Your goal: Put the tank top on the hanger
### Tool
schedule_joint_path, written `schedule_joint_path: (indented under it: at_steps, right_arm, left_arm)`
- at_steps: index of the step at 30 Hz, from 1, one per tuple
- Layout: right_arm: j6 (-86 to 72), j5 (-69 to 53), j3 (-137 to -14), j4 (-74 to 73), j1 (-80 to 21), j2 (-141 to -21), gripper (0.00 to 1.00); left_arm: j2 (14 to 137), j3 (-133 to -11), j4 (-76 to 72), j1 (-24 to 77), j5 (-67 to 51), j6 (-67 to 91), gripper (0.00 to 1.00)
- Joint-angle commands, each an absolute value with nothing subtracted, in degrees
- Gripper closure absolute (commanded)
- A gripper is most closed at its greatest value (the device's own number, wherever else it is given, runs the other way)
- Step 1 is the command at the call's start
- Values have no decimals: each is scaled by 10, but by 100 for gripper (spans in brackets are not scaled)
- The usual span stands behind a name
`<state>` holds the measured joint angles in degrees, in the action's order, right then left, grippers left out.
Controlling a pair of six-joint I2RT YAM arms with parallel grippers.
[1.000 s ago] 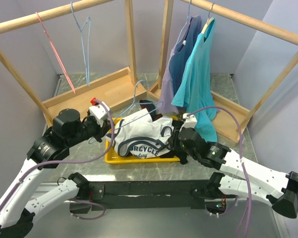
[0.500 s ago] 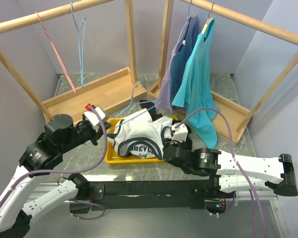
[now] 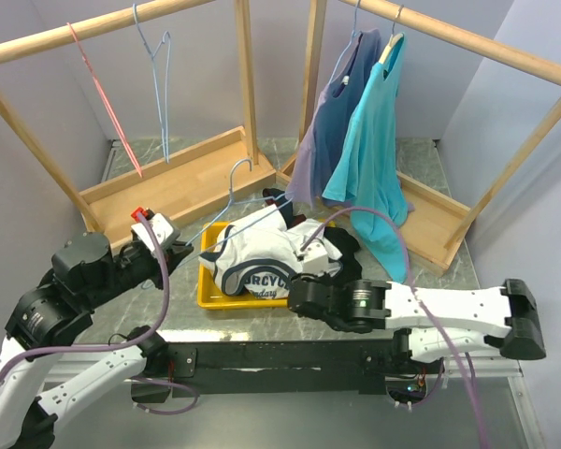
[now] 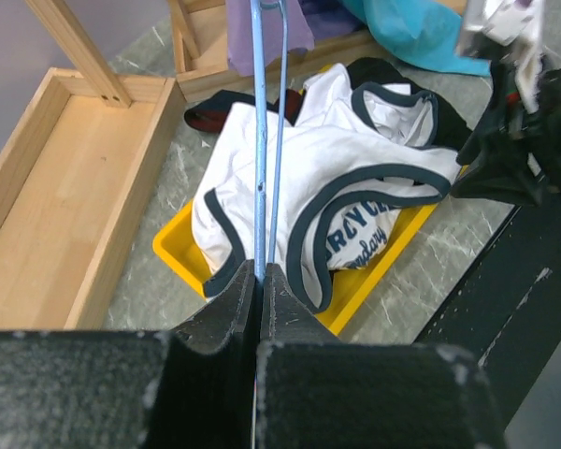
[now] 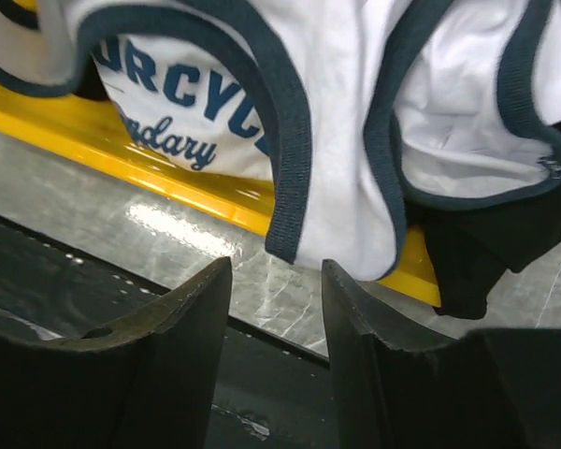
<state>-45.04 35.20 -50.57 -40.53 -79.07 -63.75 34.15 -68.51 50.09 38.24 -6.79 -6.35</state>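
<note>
As the left arm draws back toward the near left corner, its hand (image 4: 260,281) stays pinched shut on the light-blue hanger (image 4: 259,140), so the wire now slants up across the yellow tray (image 4: 182,253) with its hook lifted free. It passes over the tank top (image 4: 309,159) rather than through it. Meanwhile the right arm swings low across the front. Its hand (image 5: 276,281) now sits at the tray's near edge, fingers parted wider than a second ago and nothing between them, with the navy-trimmed hem hanging just beyond. The tank top lies as before, heaped in the tray on a dark garment (image 5: 486,243). By my reading no threading has begun, and the right hand looks set to take a trimmed edge so an opening can be fed over the hanger. Grey marbled bench (image 3: 416,154) carries the tray in front of two wooden racks (image 3: 248,65). On the right rack hang a turquoise T-shirt (image 3: 369,150) and a purple shirt (image 3: 332,122); on the left, a pink-red hanger (image 3: 103,94) and a second blue hanger (image 3: 154,75). Lilac walls stand around.
</note>
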Motion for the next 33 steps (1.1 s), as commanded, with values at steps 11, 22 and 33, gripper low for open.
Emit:
schedule_joint_path:
  at_steps: [11, 22, 33]
  right_arm:
    - [-432, 362, -548, -390, -739, -748, 49]
    - [-376, 306, -501, -323, -643, -670, 89]
    - [-341, 287, -527, -306, -593, -653, 91]
  left_arm:
    - [280, -690, 572, 384, -109, -148, 99]
    - [249, -671, 627, 384, -207, -199, 99]
    - [274, -659, 643, 390, -214, -210, 99]
